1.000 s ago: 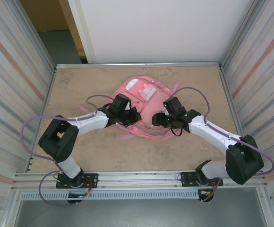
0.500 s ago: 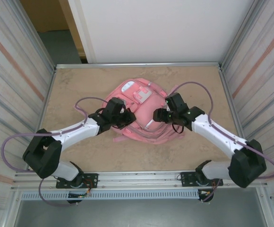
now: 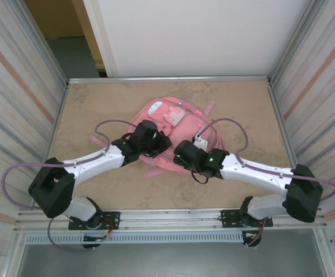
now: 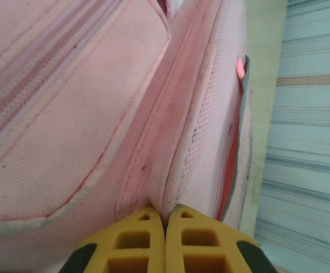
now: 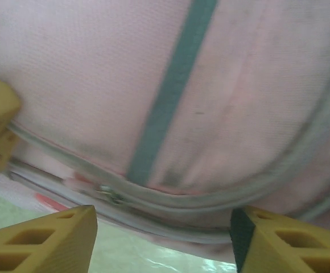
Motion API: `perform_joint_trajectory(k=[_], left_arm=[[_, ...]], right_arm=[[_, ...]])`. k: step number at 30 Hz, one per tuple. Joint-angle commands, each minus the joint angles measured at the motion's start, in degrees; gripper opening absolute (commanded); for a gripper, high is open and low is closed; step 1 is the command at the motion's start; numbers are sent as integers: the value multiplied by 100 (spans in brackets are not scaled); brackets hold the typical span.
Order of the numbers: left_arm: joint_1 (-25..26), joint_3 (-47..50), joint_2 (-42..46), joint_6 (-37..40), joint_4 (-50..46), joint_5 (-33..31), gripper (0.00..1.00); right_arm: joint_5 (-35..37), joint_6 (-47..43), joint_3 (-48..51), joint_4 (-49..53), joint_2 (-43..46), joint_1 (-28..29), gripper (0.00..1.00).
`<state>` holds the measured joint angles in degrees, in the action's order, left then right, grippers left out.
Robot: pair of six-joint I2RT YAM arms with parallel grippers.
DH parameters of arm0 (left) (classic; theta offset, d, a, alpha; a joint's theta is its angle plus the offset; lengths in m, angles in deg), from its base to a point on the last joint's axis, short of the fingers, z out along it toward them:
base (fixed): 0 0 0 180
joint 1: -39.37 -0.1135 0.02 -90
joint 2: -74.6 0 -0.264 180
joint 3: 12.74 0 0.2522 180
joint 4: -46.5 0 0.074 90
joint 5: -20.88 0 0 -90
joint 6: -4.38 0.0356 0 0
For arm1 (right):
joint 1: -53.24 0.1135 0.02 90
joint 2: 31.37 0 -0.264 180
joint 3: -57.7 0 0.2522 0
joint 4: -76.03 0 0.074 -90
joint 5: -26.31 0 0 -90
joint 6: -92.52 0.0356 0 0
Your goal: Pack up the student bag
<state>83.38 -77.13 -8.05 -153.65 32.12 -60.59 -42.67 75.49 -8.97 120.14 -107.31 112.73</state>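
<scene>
The table (image 3: 98,184) is bare sand-coloured board with ribbed walls (image 3: 17,115) close on both sides and a rail along the near edge. The bag (image 3: 186,109) lies flat a little beyond the middle, well apart from every edge; there is open board to its left, to its right and in front of it.

Both arms reach in from the near side and meet over the bag's near half. The left gripper (image 4: 165,219) is closed, its fingers pressed together on a seam fold of the bag (the fabric runs straight into the join); the right gripper (image 5: 164,227) stands open at the bag's near edge, with nothing between the jaws but air and the zip (image 5: 111,196) lying just beyond them.

Risks, as I judge them:
- The left pinch holds only a thin fold, so a hard pull could slip it free or drag the whole bag across the board, since nothing else anchors it.
- The right jaws could close on loose fabric beside the zip and not on the pull, which is small and blurred here.
- The two wrists sit near each other, so a careless swing could knock them together.
- A strap (image 3: 156,172) trails toward the near side and could snag a finger.

Sideways room is generous; the walls matter only to the elbows.
</scene>
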Motion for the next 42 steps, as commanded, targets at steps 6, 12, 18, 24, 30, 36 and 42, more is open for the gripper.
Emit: perform_joint_trajectory(k=[6, 12, 18, 24, 30, 36, 42], left_arm=[[38, 66, 28, -329, 1067, 185, 0], [23, 107, 25, -349, 1197, 200, 0], [-66, 105, 176, -150, 1033, 80, 0], [-190, 243, 266, -140, 1072, 28, 0], [-251, 229, 296, -108, 991, 43, 0], [-235, 159, 271, -105, 949, 76, 0], [-210, 111, 174, -158, 983, 192, 0]], right_arm=[[555, 589, -641, 96, -721, 59, 64], [782, 953, -851, 562, -1156, -22, 57], [657, 1014, -732, 1072, -924, -83, 50], [473, 943, -430, 1350, -259, 71, 49], [69, 631, -151, 1185, 331, -27, 46], [-117, 538, -473, 846, 82, -32, 49], [391, 968, -634, 578, -429, 197, 56]])
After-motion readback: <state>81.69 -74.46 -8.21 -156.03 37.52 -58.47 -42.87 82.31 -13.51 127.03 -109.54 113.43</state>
